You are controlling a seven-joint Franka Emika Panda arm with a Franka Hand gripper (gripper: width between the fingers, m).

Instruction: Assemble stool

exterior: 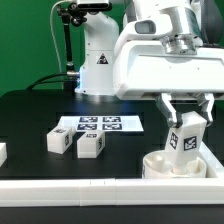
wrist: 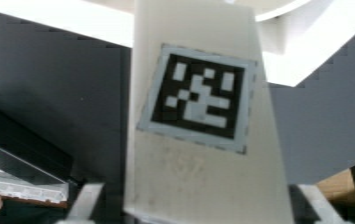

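Observation:
My gripper (exterior: 187,110) is shut on a white stool leg (exterior: 186,134) with a black-and-white tag, holding it upright over the round white seat (exterior: 176,164) at the exterior view's lower right; the leg's lower end is inside or at the seat's rim. In the wrist view the leg (wrist: 197,110) fills the middle, running away from the fingers (wrist: 89,200) that press on both its sides. Two more tagged white legs (exterior: 58,141) (exterior: 91,145) lie on the black table left of the seat.
The marker board (exterior: 100,125) lies flat behind the loose legs. A white border rail (exterior: 70,188) runs along the table's front edge. A small white piece (exterior: 2,152) sits at the far left edge. The robot base (exterior: 100,60) stands at the back.

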